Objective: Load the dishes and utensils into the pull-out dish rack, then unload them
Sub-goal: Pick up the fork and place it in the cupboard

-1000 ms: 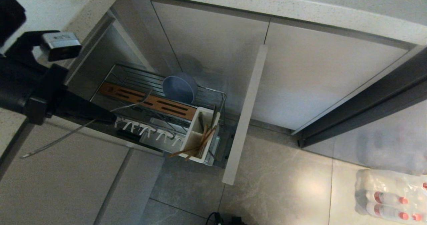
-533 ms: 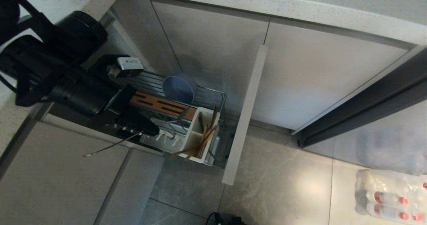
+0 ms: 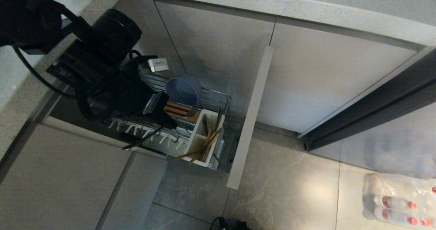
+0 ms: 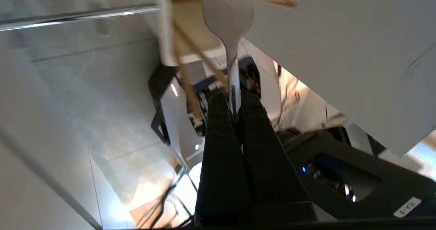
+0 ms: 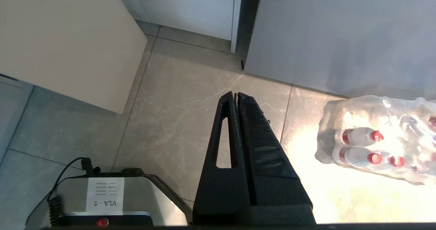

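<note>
Pull-out dish rack point(image 3: 218, 97) open, blue bowl point(image 3: 183, 90) standing inside. Left gripper point(image 3: 170, 122) swung in over the rack from the side during the last second, fingers point(image 4: 218, 127) clamped on the fork point(image 4: 229, 22). Tines now just ahead of the fingertips, at the white caddy point(image 3: 201, 138) with chopsticks point(image 3: 199, 150). Probably loading. Right gripper point(image 5: 235, 95) closed, parked, holding nothing.

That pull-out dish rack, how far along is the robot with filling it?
A blue bowl already stands in the pull-out dish rack, and chopsticks sit in its white caddy. The left claw is shut on the fork, beside the caddy. No plate shows yet. After loading, everything must be unloaded. The right claw hangs idle over the floor.
</note>
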### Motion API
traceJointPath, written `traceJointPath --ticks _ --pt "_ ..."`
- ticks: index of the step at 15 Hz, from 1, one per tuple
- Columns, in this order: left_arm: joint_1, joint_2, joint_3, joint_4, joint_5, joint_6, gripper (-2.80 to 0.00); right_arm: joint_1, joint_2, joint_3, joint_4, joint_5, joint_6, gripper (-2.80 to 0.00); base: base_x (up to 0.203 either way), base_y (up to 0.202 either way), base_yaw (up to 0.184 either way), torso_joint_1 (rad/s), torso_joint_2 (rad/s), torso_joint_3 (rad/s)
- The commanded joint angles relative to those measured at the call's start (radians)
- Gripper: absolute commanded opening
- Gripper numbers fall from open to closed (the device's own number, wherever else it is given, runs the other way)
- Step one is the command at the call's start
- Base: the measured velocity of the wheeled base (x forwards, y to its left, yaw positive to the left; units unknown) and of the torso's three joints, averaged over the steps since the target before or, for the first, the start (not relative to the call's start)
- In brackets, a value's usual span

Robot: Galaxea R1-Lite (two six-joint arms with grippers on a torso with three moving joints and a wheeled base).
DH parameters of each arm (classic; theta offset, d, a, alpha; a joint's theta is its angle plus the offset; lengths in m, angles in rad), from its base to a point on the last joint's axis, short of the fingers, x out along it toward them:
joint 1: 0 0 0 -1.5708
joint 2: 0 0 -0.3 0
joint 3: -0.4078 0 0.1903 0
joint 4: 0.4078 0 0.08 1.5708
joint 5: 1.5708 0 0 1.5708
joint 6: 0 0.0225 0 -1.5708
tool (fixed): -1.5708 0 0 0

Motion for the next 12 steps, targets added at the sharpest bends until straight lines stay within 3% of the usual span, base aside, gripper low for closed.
traceJointPath --ticks 1,4,8,12 --pt "-0.030 0.038 0.000 0.002 -0.002 -0.002 -2.80 0.000 0.001 0.000 0.000 0.000 0.000 -2.80 0.000 0.000 0.000 0.000 0.00 0.000" --pt "-0.075 0.080 -0.002 -0.021 0.019 -0.026 -2.80 0.000 0.002 0.000 0.000 0.000 0.000 -2.80 0.000 0.000 0.000 0.000 0.00 0.000" --pt "-0.088 0.147 -0.002 -0.041 0.136 -0.049 -2.80 0.000 0.002 0.000 0.000 0.000 0.000 -2.80 0.000 0.000 0.000 0.000 0.00 0.000" --pt "-0.089 0.190 -0.003 -0.094 0.177 -0.077 -2.80 0.000 0.001 0.000 0.000 0.000 0.000 -2.80 0.000 0.000 0.000 0.000 0.00 0.000"
